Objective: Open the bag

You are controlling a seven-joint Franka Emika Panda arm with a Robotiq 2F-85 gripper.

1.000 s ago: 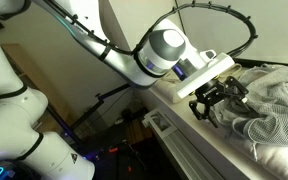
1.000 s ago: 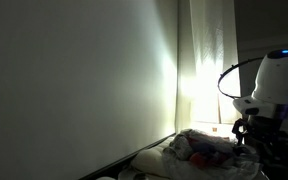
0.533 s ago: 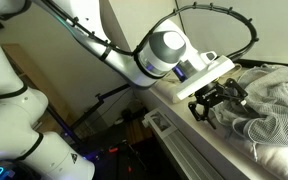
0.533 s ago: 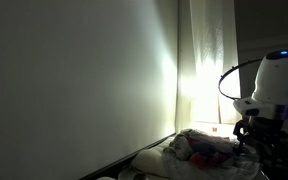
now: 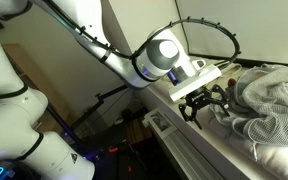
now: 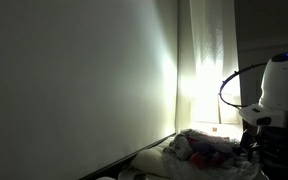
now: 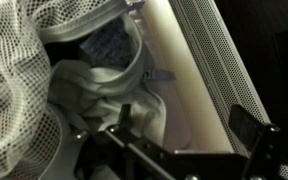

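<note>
In an exterior view, I am holding my end effector [image 5: 206, 100] wide open and empty, just beside the near edge of the mesh bag [image 5: 274, 95], which is lying slumped on the ledge [image 5: 204, 140]. In the wrist view, the bag [image 7: 19, 70] is lying just beyond my fingers [image 7: 117, 128], with pale cloth [image 7: 104, 95] bunching at its hemmed rim.

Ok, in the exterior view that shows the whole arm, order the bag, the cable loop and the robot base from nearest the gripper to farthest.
Measured from the gripper in an exterior view:
1. Bag: just beside the open fingers, at the picture's right.
2. Cable loop: arching above the wrist.
3. Robot base: far off, in the bottom left corner.
</note>
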